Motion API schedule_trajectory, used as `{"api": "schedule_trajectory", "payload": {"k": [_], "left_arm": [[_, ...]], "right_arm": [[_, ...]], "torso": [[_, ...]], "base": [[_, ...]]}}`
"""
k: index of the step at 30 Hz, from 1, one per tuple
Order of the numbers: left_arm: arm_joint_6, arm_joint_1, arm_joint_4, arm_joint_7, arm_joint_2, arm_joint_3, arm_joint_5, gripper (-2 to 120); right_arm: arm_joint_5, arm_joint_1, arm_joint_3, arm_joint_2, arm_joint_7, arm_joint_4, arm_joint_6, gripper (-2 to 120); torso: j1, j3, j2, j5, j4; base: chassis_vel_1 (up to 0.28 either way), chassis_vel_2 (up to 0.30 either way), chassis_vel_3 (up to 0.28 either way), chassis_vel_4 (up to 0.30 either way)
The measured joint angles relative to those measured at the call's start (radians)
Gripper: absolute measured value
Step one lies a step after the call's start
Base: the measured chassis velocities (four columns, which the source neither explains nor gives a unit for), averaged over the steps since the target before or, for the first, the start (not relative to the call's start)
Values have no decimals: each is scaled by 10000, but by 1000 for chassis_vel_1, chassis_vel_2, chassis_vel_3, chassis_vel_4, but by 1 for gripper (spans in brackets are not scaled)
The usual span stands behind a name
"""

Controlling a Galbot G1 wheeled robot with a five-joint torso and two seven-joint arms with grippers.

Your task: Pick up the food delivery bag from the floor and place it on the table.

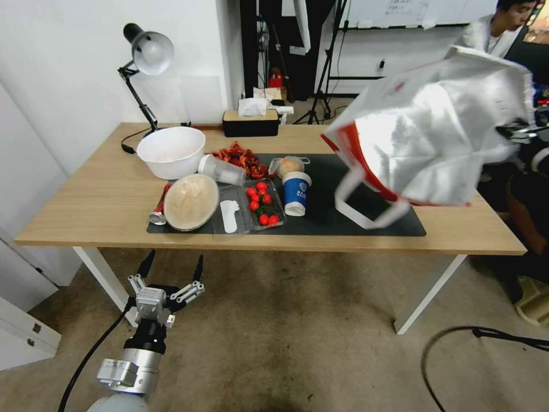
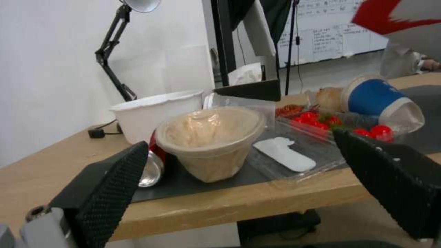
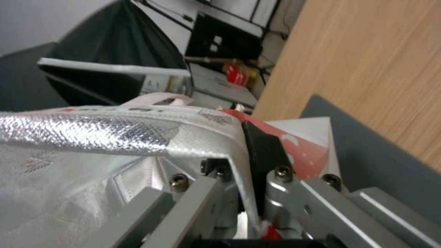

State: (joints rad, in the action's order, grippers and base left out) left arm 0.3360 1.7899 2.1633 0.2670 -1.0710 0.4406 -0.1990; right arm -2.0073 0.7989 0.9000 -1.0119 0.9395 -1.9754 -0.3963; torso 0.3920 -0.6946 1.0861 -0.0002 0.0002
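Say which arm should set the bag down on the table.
Right. The right gripper is shut on the food delivery bag, held above the table. The left gripper hangs open, below the table edge.

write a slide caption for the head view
Right claw holds the bag tilted in the air over the table; left claw hangs open below the table edge.

white-and-red food delivery bag point(image 1: 434, 126), silver foil lining; light wood-grain table point(image 1: 86, 212).
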Motion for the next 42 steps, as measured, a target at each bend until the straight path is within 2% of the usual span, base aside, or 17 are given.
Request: {"api": "schedule_trajectory", "payload": {"k": [4,6,8,9,10,17,24,26,28,29,30,32,34,37,38,40,42], "left_arm": [[-6,70,13,0,-1,52,-29,100],[-5,91,-11,-6,-57,90,-32,100],[-5,93,-14,-11,-71,98,-33,100],[-4,92,-28,-44,-139,119,-35,100],[-4,78,-53,-86,-185,122,-42,100],[-4,-40,-199,-332,-394,-11,-58,100],[-19,-63,-219,-470,-619,-94,-30,100],[-29,-66,-219,-455,-658,-98,-15,100],[-39,-67,-219,-434,-658,-97,-14,100],[-58,-65,-216,-351,-651,-81,-12,100],[-58,-65,-216,-351,-651,-81,-12,100],[-41,-42,-185,-260,-580,-9,-12,100],[-22,-36,-184,-249,-556,20,-8,100],[28,-45,-187,-237,-492,67,12,100],[28,-45,-187,-237,-492,67,12,100],[41,-82,-196,-232,-504,50,34,100],[37,-94,-201,-221,-514,30,37,100]], "right_arm": [[23,-703,-426,-387,798,361,-182,0],[5,-1109,-607,-621,1852,535,-295,0],[-44,-1193,-606,-650,2126,558,-294,0],[-117,-1366,-537,-722,2836,598,-210,0],[-104,-1343,-412,-724,3091,562,-99,0],[-416,-648,267,-371,3399,510,46,0],[-435,-788,86,-268,3175,1052,-419,1],[-220,-1007,-161,-364,3018,1325,-607,10],[-155,-1052,-208,-401,2996,1370,-620,14],[-8,-1161,-297,-496,2973,1418,-627,21],[-8,-1161,-297,-496,2973,1418,-627,21],[115,-1221,-345,-588,2938,1310,-611,32],[127,-1222,-339,-596,2914,1222,-606,36],[164,-1255,-224,-559,2795,992,-574,51],[164,-1255,-224,-559,2795,992,-574,51],[169,-1264,-88,-427,2675,960,-576,61],[166,-1257,-34,-379,2628,947,-578,65]], "torso": [[0,0,1,-3,2],[1,0,0,1,0],[0,0,0,1,-1],[1,2,1,-1,2],[1,1,0,3,2],[-1,2,1,4,-8],[0,1,1,3,1],[-1,2,1,0,0],[0,2,1,2,0],[0,1,0,3,1],[0,1,0,3,1],[0,1,0,5,0],[0,1,1,5,0],[-1,2,1,0,-1],[-1,2,1,0,-1],[0,2,1,1,-1],[0,1,1,2,-2]], "base": [[0,0,0,0],[0,0,0,0],[0,0,0,0],[0,0,0,0],[0,0,0,0],[0,0,0,0],[0,0,0,0],[0,0,0,0],[0,0,0,0],[0,0,0,0],[0,0,0,0],[0,0,0,0],[0,0,0,0],[0,0,0,0],[0,0,0,0],[0,0,0,0],[0,0,0,0]]}}
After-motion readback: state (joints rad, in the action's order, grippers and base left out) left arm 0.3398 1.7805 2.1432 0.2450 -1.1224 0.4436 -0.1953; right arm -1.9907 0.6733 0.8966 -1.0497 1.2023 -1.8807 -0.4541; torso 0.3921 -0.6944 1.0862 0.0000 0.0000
